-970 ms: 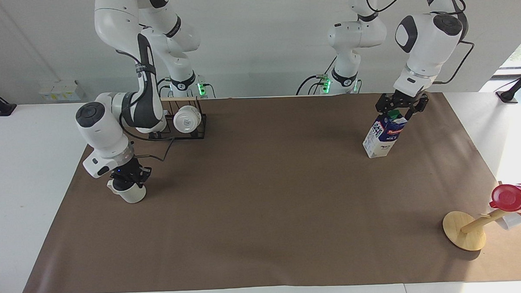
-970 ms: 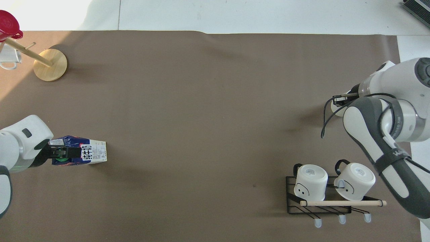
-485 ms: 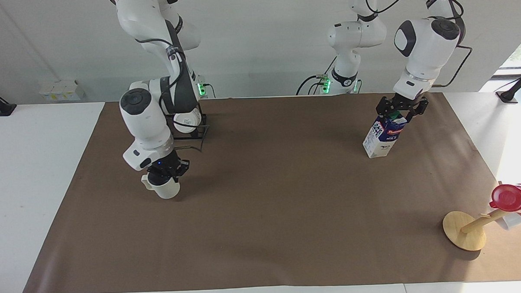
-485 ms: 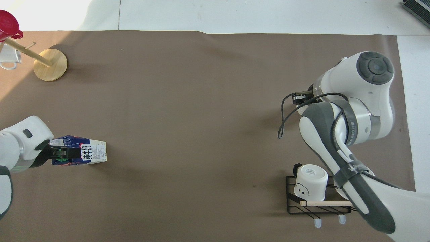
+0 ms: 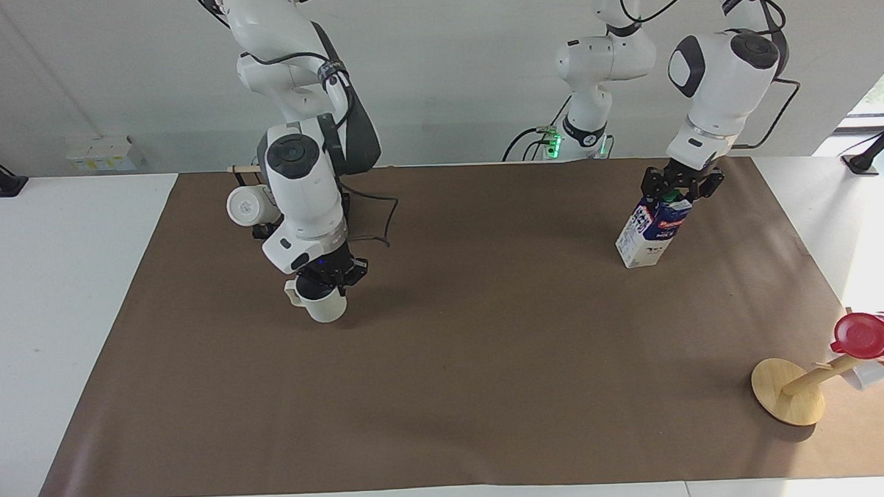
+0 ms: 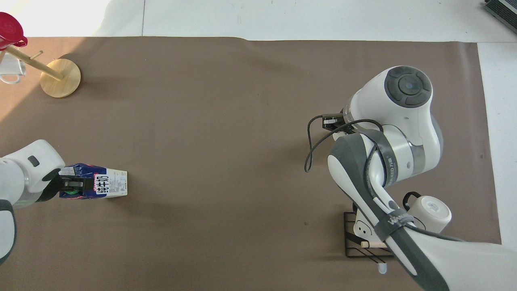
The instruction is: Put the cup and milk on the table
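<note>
Milk, in a tall white and dark-blue carton (image 5: 653, 231) with a green screw cap, sits nearest the robots of the task's things, toward the left arm's end of the wide white surface (image 5: 54, 291) with its brown paper mat. It leans a little, its base on the mat, and the left claw (image 5: 678, 186) is closing on its top around the cap; in the overhead view the same carton (image 6: 101, 185) shows its printed side with the left claw (image 6: 72, 187) at the cap end.

Also near the robots, toward the right arm's end, a black wire rack (image 6: 357, 245) with a pale wooden rod carries white mugs with drawn faces; one of them (image 6: 430, 213) shows clearly from above, while the right arm covers most of the rack.

Farther from the robots than the rack, the right claw (image 5: 324, 280) is closed on the rim of the small cream-white ribbed cup (image 5: 322, 305), which hangs upright with its loop handle pointing toward the right arm's end. I cannot tell whether the cup touches the mat or is above it. From above, the arm's wrist hides the cup.

Farthest out, at the left arm's end, a round pale wooden stand (image 5: 787, 391) with a slanted peg holds a red cup (image 5: 864, 335), and a white mug (image 5: 867, 373) hangs just below it.
</note>
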